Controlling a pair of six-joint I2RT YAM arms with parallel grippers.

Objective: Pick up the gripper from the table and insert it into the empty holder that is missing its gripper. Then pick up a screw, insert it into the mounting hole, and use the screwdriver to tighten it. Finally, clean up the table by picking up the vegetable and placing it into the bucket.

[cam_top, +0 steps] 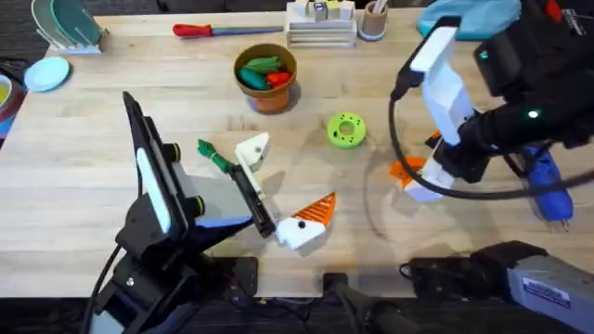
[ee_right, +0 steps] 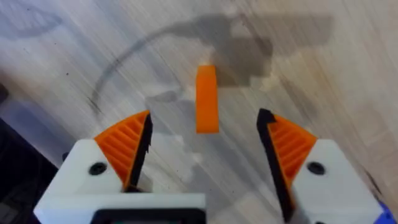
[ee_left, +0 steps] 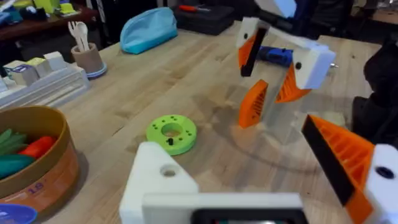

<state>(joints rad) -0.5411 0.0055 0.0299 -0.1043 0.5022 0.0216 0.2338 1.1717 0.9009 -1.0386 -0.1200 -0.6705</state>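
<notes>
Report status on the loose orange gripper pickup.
Right end effector open, poised over the orange gripper. Gripper on the table, not grasped. Left end effector missing one pad. Nothing in the way.

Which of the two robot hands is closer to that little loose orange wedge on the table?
The right gripper: it hangs open directly above the orange wedge, fingers either side of it. The left gripper sits farther off, toward the table's middle.
</notes>
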